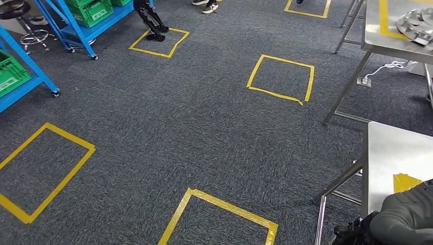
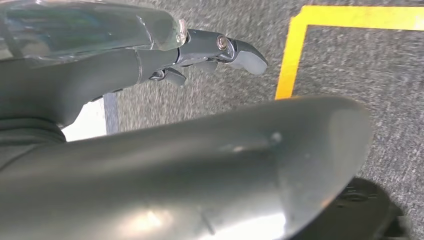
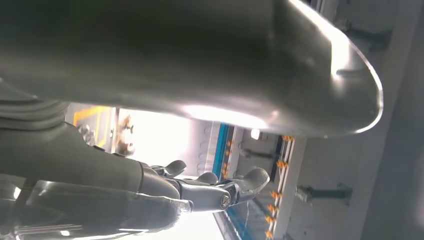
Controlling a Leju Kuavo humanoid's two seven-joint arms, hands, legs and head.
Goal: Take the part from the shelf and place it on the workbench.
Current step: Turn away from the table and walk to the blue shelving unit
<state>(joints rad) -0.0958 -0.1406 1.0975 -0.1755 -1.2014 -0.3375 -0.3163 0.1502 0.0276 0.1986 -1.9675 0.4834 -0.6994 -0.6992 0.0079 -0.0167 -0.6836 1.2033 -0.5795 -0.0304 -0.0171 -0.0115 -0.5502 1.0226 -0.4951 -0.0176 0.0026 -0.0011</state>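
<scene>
Carrying nothing, both left hand and right hand with fingers loosely extended, beside the steel table, presumably heading shelfward.

The robot's grey left hand holds nothing, its darker fingers stretched out. The grey right hand is likewise empty, fingers extended.

Factory workshop: grey carpet with yellow tape squares, blue shelving holding green crates, steel workbenches.
</scene>
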